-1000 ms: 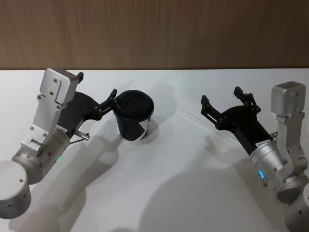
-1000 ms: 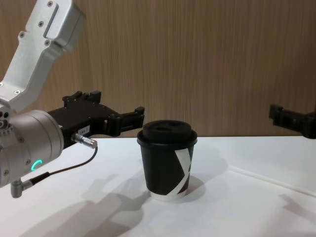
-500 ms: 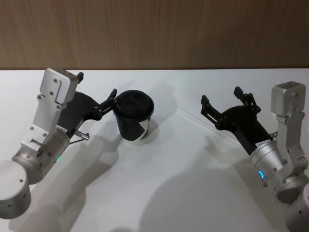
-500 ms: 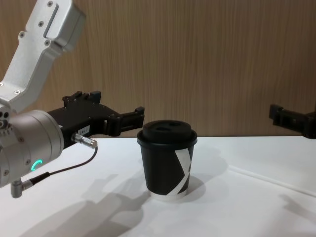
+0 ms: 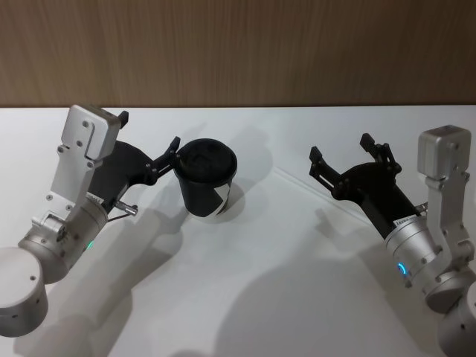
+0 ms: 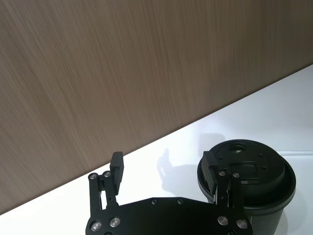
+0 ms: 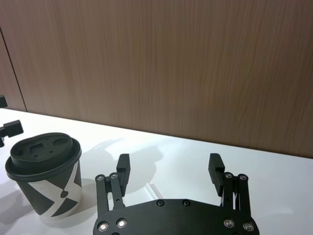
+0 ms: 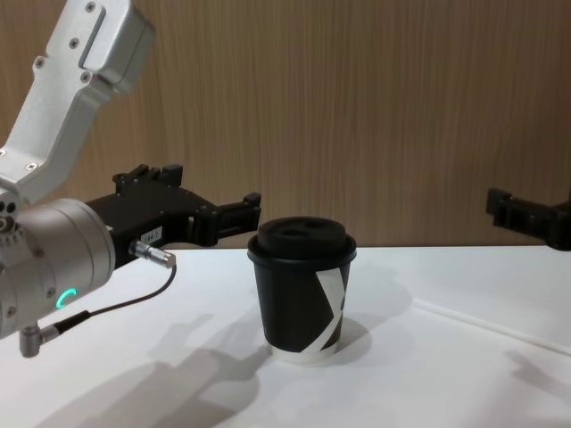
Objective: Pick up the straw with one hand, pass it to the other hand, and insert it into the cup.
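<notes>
The black cup (image 5: 208, 177) with its domed lid and white X stripe stands upright on the white table (image 5: 245, 297), left of centre. My left gripper (image 5: 149, 129) hovers open just left of the lid, and its nearer finger (image 6: 211, 166) is close beside the rim. The thin white straw (image 5: 294, 178) lies flat on the table right of the cup (image 8: 302, 285), a faint line (image 8: 482, 321). My right gripper (image 5: 341, 146) hangs open above the straw's far end, with nothing between its fingers; the straw (image 7: 152, 188) shows below the gap.
A brown wood-grain wall (image 5: 238, 52) runs along the table's back edge. The left arm's black cable (image 8: 116, 303) loops down near the table. White table surface stretches in front of the cup and between the two arms.
</notes>
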Tool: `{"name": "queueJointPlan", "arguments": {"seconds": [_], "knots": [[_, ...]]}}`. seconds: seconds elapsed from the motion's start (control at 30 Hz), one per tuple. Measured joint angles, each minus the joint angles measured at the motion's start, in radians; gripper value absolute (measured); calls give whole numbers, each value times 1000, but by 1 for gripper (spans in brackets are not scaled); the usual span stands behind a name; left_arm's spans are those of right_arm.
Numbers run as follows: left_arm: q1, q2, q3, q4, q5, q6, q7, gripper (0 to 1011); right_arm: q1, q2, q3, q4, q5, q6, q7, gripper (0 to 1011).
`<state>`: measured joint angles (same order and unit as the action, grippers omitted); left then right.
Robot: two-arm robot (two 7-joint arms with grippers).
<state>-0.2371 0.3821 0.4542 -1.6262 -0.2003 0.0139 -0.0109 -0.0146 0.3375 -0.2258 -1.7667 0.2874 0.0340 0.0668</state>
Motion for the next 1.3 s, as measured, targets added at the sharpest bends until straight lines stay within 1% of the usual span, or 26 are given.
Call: {"name": "queueJointPlan", "arguments": {"seconds": [0.43, 0.7, 0.97, 1.1, 1.23, 1.27, 1.3], "knots": [[0, 0, 0, 0, 0, 0, 0, 1000, 0, 0, 0, 0, 0, 0, 0, 1001], [0, 0, 0, 0, 0, 0, 0, 1000, 13, 20, 18, 13, 7, -1, 31, 1001], [0, 0, 0, 0, 0, 0, 0, 1000, 42, 76, 49, 43, 32, 20, 103, 1001], [0, 0, 0, 0, 0, 0, 0, 1000, 59, 114, 65, 67, 48, 43, 154, 1001], [0, 0, 0, 0, 0, 0, 0, 1000, 70, 138, 72, 85, 59, 59, 190, 1001], [0, 0, 0, 0, 0, 0, 0, 1000, 77, 152, 75, 96, 64, 66, 206, 1001], [0, 0, 0, 0, 0, 0, 0, 1000, 80, 158, 76, 100, 67, 71, 217, 1001]]}}
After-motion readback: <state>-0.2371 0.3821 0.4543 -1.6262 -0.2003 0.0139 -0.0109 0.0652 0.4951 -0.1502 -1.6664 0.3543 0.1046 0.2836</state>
